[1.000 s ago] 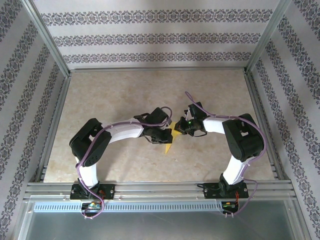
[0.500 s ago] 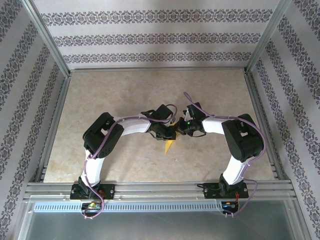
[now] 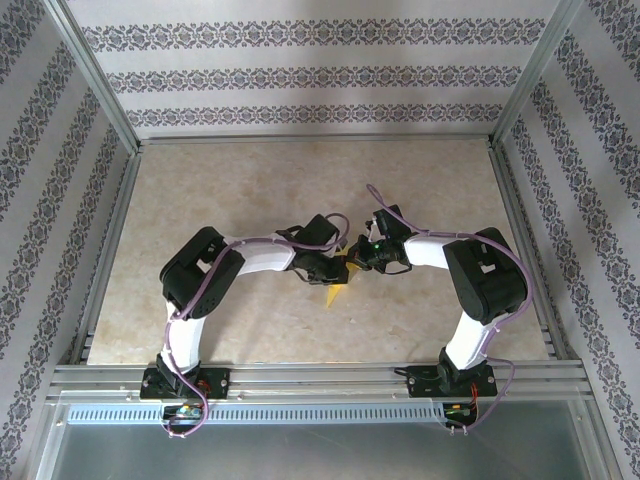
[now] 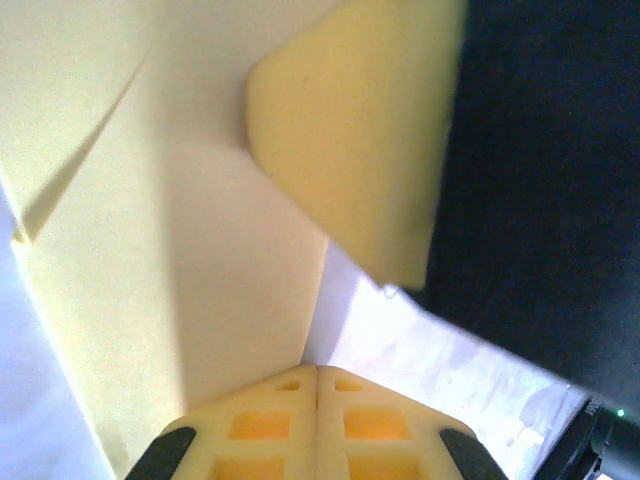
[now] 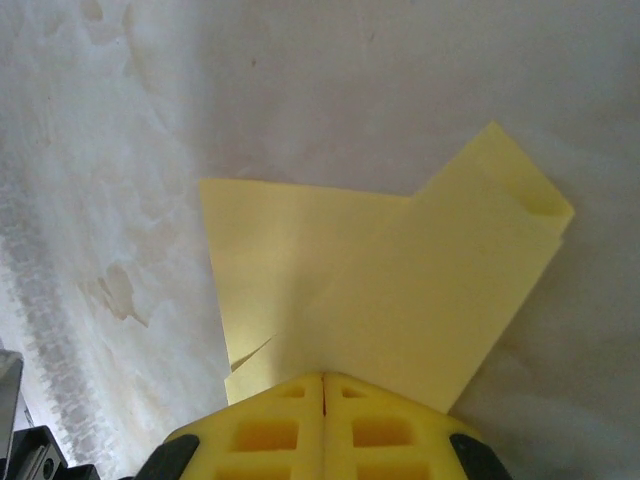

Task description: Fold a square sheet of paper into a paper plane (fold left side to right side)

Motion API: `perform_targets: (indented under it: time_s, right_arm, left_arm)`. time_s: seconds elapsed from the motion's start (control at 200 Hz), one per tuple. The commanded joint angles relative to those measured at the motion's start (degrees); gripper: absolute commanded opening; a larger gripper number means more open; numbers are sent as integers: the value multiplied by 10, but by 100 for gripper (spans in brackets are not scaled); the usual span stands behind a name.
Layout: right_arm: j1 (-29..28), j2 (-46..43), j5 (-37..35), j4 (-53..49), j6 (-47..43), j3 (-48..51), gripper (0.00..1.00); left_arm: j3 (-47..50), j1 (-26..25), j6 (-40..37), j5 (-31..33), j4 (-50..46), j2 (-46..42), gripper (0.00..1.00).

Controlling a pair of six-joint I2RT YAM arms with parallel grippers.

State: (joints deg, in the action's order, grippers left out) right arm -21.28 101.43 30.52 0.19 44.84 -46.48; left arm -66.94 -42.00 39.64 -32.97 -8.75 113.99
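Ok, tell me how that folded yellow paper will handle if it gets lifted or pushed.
Probably floppy: the yellow paper is thin and is partly raised off the table. It is likely very light, so a push could slide it across that smooth surface. The stacked layers at one corner may stiffen it a little along the folds.

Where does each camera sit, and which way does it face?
Top external: above and behind the bases, looking down at the table; left arm, right arm, left end effector and right end effector meeting at the yellow paper.
Left wrist: on the left arm, facing the paper close up; its shut fingers show.
Right wrist: on the right arm, facing down at paper and table; its shut fingers show.
Shared: all three see the paper.
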Motion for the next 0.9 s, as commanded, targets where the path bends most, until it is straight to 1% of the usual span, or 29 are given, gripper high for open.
perform_targets:
  time_s: [0.0, 0.28, 0.475, 0.725, 0.775, 0.894]
  right_arm:
    - [-4, 24, -32, -36, 0, 11, 0]
    - [-3, 26, -33, -38, -2, 10, 0]
    - [-3, 28, -32, -41, -3, 3, 0]
    - [-8, 10, -20, -61, -13, -43, 0]
    - [-10, 1, -24, -80, -21, -62, 5]
    - [-18, -29, -51, -134, -41, -105, 20]
  left_arm:
    - [38, -6, -2, -16, -40, -21, 0]
    - [110, -15, 3, -18, -36, -79, 0]
    - [155, -18, 8, -8, -36, -121, 0]
    - [195, -17, 7, 9, -12, -192, 0]
    - [201, -16, 4, 16, -2, -213, 0]
    - [222, -6, 6, 35, 34, -266, 6]
